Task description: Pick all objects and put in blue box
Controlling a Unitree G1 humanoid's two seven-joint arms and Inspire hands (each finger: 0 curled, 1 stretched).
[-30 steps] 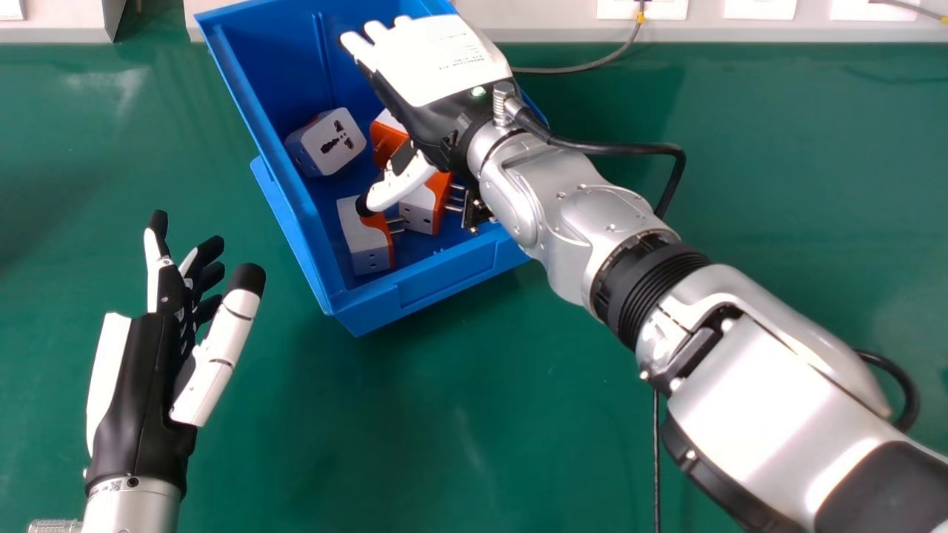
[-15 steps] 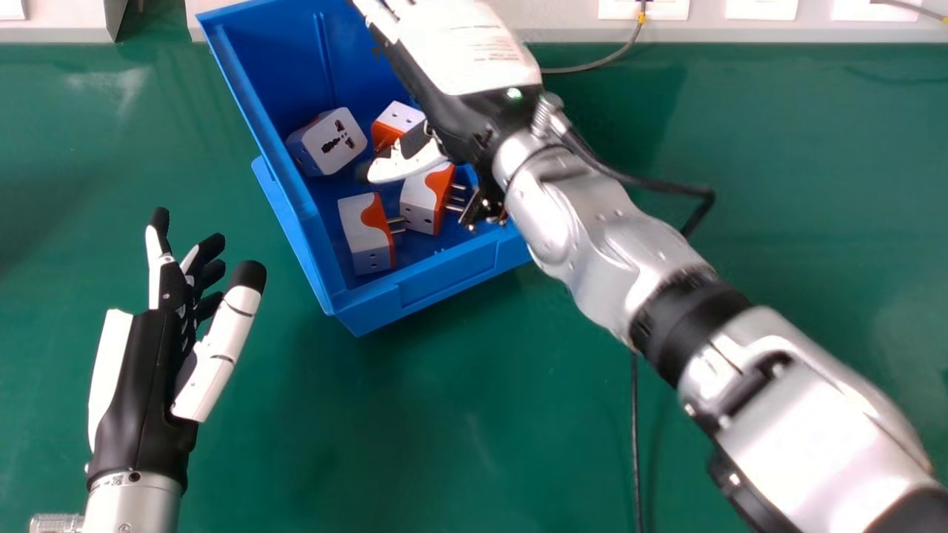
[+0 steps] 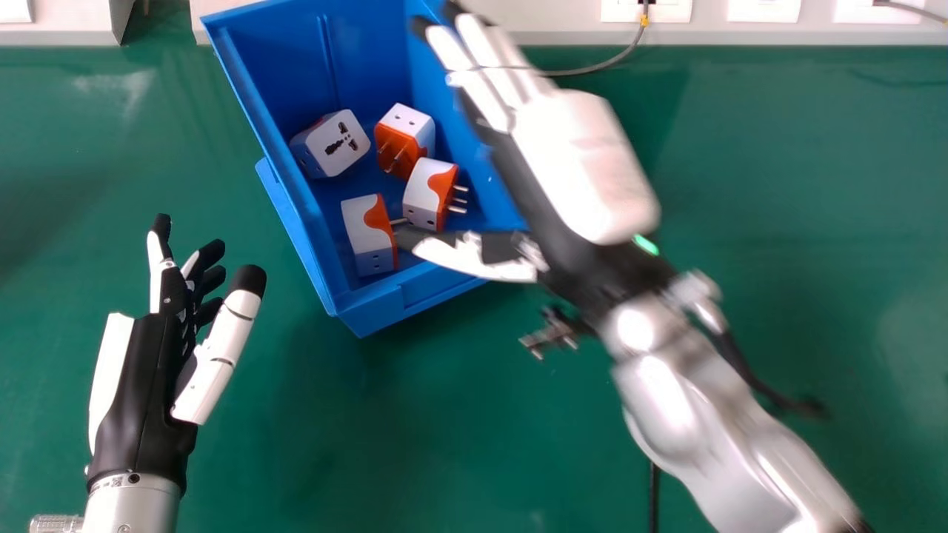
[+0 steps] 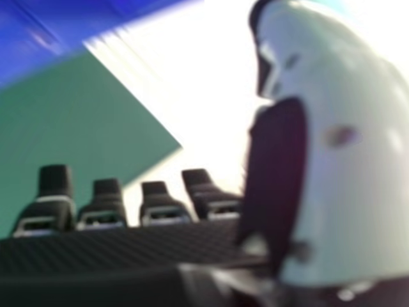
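Note:
The blue box (image 3: 266, 133) stands at the upper middle of the head view. Inside it lie a white adapter with a blue side (image 3: 339, 142), an orange-and-white plug adapter (image 3: 406, 137) and two more like it (image 3: 429, 194), (image 3: 368, 231). My right hand (image 3: 548, 155) is over the box's right side, fingers extended, nothing held, its thumb crossing the front rim. In the right hand view the same hand (image 4: 211, 192) shows straight fingertips, with a corner of the blue box (image 4: 45, 32). My left hand (image 3: 148, 377) is left of the box, open and holding nothing.
A green table (image 3: 415, 414) spreads around the box. Along its far edge runs a pale ledge (image 3: 548, 22) with white socket plates (image 3: 763, 9) and a grey cable (image 3: 600, 65). A black cable hangs by the right arm.
My right hand has moved right and toward the robot from above the middle of the box, uncovering the adapters inside. The left hand has stayed in place.

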